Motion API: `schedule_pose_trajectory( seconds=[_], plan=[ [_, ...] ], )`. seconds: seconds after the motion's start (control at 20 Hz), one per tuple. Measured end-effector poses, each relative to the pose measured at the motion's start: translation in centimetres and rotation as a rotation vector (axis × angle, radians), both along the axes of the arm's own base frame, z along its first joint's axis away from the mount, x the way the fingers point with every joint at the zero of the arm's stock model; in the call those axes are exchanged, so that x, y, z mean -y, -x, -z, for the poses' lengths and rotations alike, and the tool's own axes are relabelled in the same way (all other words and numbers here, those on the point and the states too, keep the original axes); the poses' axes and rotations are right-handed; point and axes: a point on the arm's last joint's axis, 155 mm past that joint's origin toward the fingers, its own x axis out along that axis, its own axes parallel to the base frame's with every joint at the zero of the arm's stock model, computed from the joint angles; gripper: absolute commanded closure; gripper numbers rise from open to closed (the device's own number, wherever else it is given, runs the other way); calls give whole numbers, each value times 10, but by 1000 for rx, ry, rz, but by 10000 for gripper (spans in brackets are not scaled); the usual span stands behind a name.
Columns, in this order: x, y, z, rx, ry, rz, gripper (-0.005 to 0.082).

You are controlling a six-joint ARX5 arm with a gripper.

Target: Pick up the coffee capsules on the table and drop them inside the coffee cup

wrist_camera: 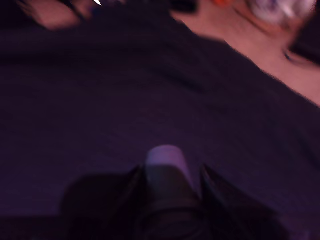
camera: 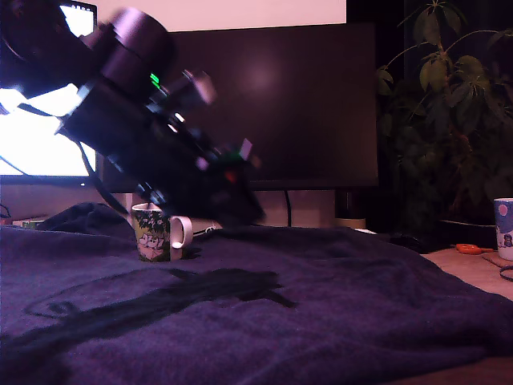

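Note:
The wrist view, blurred by motion, shows a grey-purple coffee capsule (wrist_camera: 166,167) held between the two dark fingers of my gripper (wrist_camera: 170,176), its pale flat end facing outward above the dark blanket on the table (wrist_camera: 150,90). In the exterior view the arm is a blurred dark mass slanting down, and the gripper (camera: 240,210) hangs above the blanket, just to the exterior view's right of the coffee cup (camera: 156,233). That white mug with the green picture stands upright, handle toward the exterior view's right. I cannot make out the capsule in the exterior view.
A large dark monitor (camera: 280,104) stands behind the mug, and a bright screen (camera: 40,136) is at the exterior view's left. At the exterior view's right are a leafy plant (camera: 449,96), a pale blue dotted cup (camera: 503,228) and an orange object (camera: 473,249) on bare desk.

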Motion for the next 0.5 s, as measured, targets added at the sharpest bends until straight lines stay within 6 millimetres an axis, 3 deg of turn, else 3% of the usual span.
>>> schedule_pose_trajectory(
  seconds=[0.25,0.5],
  plan=[
    [-35,-22,-18,31,2,-81,504],
    [-76,-45,-23,45,-5,-175,504]
  ],
)
